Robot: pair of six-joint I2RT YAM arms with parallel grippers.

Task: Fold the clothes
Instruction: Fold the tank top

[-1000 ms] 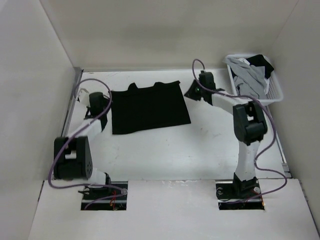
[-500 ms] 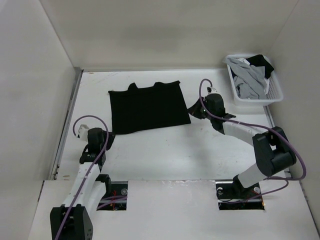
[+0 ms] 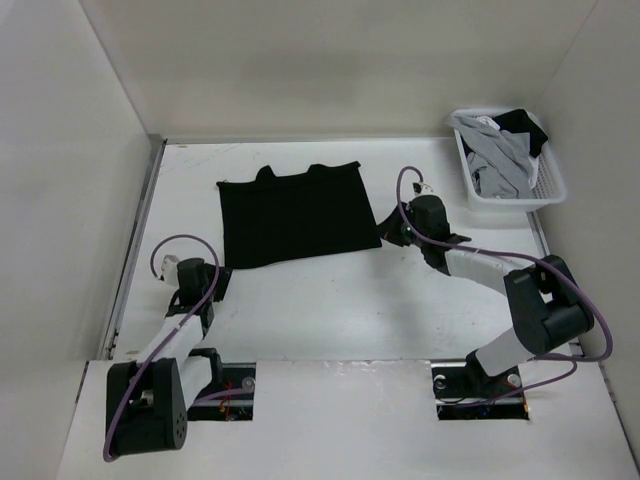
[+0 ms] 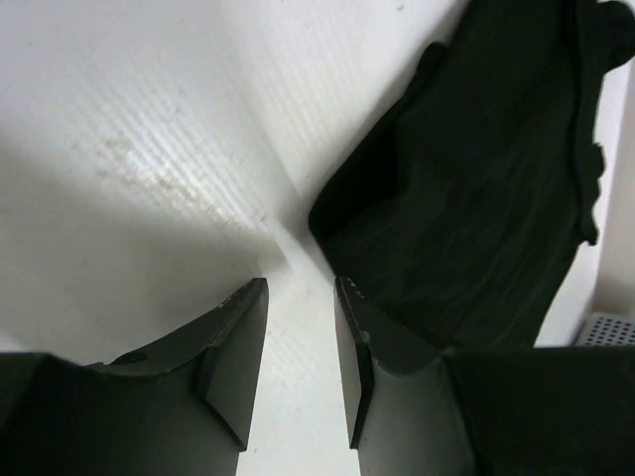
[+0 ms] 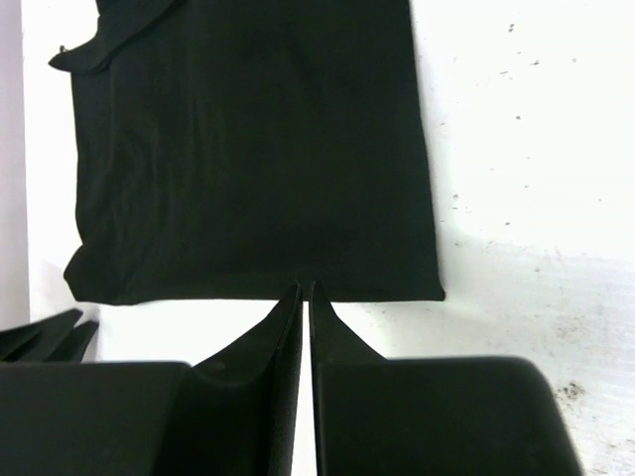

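The T-shirt (image 3: 298, 215) lies flat on the table (image 3: 330, 300) towards its far side, a dark rectangle with two small bumps of cloth along its far edge. The right gripper (image 5: 306, 288) sits at the shirt's right-hand edge, its fingers pressed almost together with only a slit between them. The tips meet the hem, but I cannot tell whether any cloth is caught there. The left gripper (image 4: 300, 290) hangs low just off the shirt's near left corner, its fingers apart with bare table between them, holding nothing.

The main risk, as I judge it, is an uneven pick-up. If the right fingers have only the top layer, or nothing, a lift would peel that layer away and spoil the rectangle, or come up empty. The left fingers stand outside the corner, so closing where they are would pinch air. Pushing forward along the table could shove the soft cloth into a wrinkle rather than slide under it. If one side rises ahead of the other, the shirt would skew and the next fold would land crooked. The right arm also works not far from the basket (image 3: 548, 185) holding the grey garment (image 3: 497, 160), so a wide swing could knock it.
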